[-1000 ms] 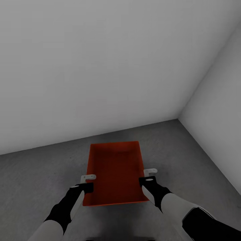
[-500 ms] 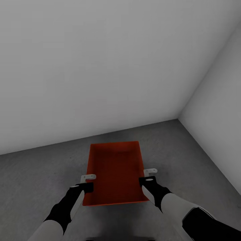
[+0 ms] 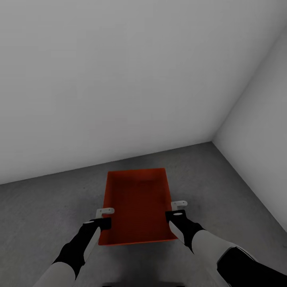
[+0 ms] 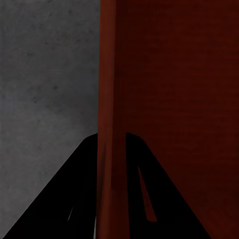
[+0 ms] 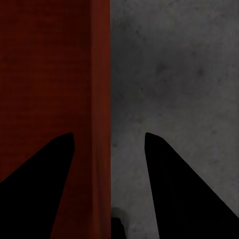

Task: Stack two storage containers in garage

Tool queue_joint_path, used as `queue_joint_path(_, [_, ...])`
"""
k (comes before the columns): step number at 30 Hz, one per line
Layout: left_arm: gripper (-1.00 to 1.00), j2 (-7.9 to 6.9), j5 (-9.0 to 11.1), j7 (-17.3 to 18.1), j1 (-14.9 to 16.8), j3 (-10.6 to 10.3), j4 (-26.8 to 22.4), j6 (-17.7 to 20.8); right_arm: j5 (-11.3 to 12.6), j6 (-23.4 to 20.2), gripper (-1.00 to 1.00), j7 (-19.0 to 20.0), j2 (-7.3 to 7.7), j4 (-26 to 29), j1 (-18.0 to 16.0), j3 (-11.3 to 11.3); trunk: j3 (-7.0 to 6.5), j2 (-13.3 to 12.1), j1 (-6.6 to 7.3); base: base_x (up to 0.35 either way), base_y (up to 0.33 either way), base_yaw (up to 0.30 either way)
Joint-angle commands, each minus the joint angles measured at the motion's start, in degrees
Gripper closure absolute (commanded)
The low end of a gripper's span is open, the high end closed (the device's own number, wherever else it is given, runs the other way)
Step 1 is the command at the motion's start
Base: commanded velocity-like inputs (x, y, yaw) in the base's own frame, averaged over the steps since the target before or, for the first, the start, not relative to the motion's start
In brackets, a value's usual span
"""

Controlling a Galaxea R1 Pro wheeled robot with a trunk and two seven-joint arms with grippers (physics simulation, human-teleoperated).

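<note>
While the robot faces a corner of the garage, one orange-red storage container (image 3: 137, 207) sits in front of it on the dark grey concrete floor (image 3: 36, 207), with the open top up and the inside empty. Two plain grey-white walls (image 3: 119, 79) meet behind it, to the right of the container.

The left gripper (image 3: 104, 217) is at the left long wall of the container, near the corner that is closer to the robot. In the left wrist view, the two dark fingers (image 4: 74, 194) are on both sides of this red wall (image 4: 112, 99) and press against it, so the left gripper (image 4: 110, 144) is closed on the rim.

The right gripper (image 3: 178, 210) is at the right long wall. In the right wrist view, the fingers (image 5: 174, 184) stand spread apart over the red wall (image 5: 99, 99), one inside and one outside, with a clear gap, so the right gripper (image 5: 108, 139) is open and grips nothing.
</note>
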State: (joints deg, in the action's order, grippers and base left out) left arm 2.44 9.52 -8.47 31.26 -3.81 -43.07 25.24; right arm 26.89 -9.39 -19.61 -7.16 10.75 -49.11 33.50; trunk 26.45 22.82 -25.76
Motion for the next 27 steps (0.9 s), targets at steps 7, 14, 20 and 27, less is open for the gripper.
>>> queue_joint_path(7, [1.0, -0.57, -2.98, -1.25, 0.03, -0.23, -0.21, -1.8, 2.55, -0.28, 1.0, 0.72, 0.04, -0.02, -0.02, 1.39, 0.09, 0.1, -0.03, 0.0, 0.0, 0.0])
queue_joint_path(14, [1.0, -0.53, -2.93, -1.28, 0.03, -0.25, -0.17, -1.77, 2.56, -0.28, 1.0, 0.72, 0.04, -0.02, -0.02, 1.39, 0.09, 0.1, -0.03, 0.0, 0.0, 0.0])
queue_joint_path(20, [1.0, -0.51, -2.93, -1.26, 0.03, -0.23, -0.17, -1.82, 2.55, -0.28, 1.0, 0.72, 0.02, -0.02, -0.02, 1.42, 0.99, 2.11, -1.13, 0.0, 0.0, 0.0])
queue_joint_path(27, [1.0, -0.52, -2.93, -1.28, 0.03, -0.23, -0.19, -1.85, 2.55, -0.28, 1.0, 0.72, 0.04, -0.02, -0.02, 1.4, 2.07, 4.51, -2.44, 0.0, 0.0, 0.0])
